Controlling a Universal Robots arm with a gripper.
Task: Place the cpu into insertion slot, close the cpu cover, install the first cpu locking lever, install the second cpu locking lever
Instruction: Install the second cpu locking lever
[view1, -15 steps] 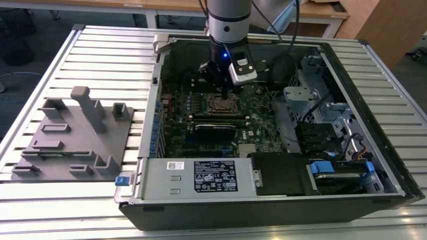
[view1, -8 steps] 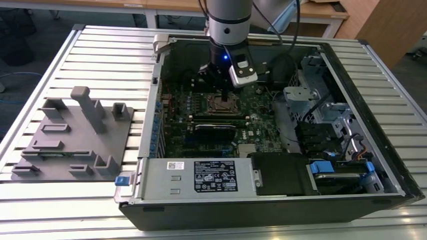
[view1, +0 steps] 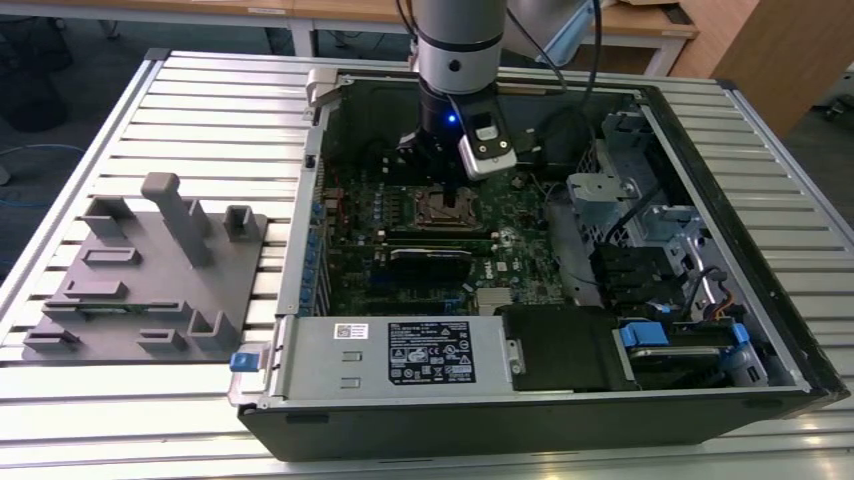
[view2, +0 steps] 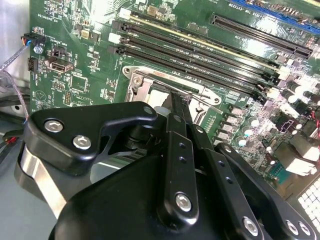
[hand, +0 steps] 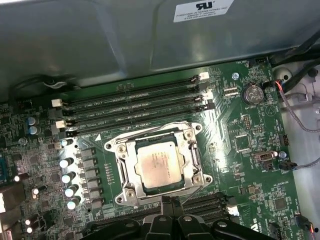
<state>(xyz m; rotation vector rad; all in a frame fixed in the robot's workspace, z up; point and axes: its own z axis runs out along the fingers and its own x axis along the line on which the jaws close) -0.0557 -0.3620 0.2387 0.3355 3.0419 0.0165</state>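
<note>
long black memory slots (hand: 135, 102) run in rows just above the insertion slot (hand: 159, 163) on the green motherboard (hand: 240, 145), with a row of small silver capacitors (hand: 67, 177) to its left and a round coin battery (hand: 253, 94) at upper right in the first wrist view. in the exterior view the open computer case (view1: 747, 240) sits on a slatted metal table (view1: 214, 110), a grey fixture block (view1: 147, 270) lying at centre left. the arm (view1: 458, 45) comes straight down from the top of the frame into the case, and the gripper (view1: 451, 178) hangs just above the socket, fingers pressed together and pointing down, nothing between them. the first wrist view shows the cpu (hand: 159, 162) lying flat in the socket, the silvery cpu cover (hand: 187, 150) framing it. in the second wrist view the black fingers (view2: 176, 112) block most of the socket, their tip at its rim.
</note>
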